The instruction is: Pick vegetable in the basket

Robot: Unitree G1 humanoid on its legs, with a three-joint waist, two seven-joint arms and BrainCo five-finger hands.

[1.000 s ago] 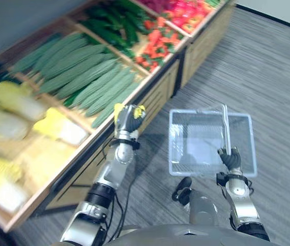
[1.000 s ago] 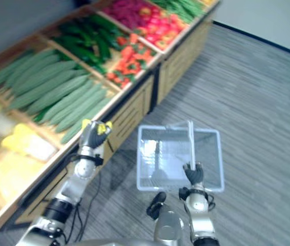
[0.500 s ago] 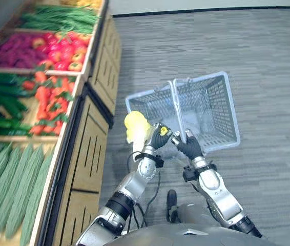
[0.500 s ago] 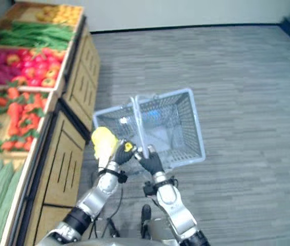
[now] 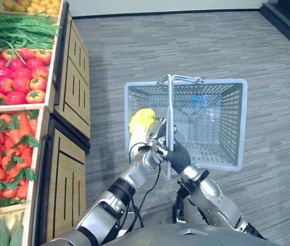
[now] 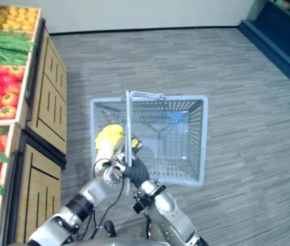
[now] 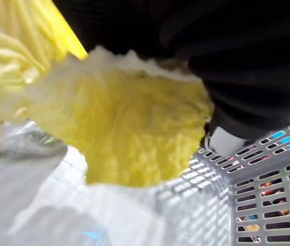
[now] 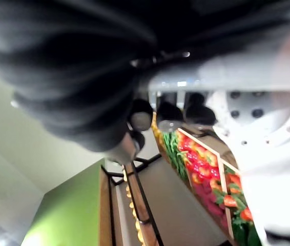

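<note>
A pale blue plastic basket hangs in front of me above the floor, its metal handle upright. My right hand is shut on the handle's near end; in the right wrist view its fingers curl round the grey bar. A yellow leafy cabbage is in my left hand, which is shut on it. The cabbage sits over the basket's near left corner, just inside the rim. The left wrist view has the cabbage right above the basket's mesh.
A wooden produce stand runs along the left, with green beans, tomatoes and carrots in its bins. Grey carpet spreads to the right and beyond the basket. A dark blue shelf stands far right.
The camera has swung away from the stand. My left hand has carried the cabbage from beside the basket's corner to over its near left inside. The right hand still holds the handle.
</note>
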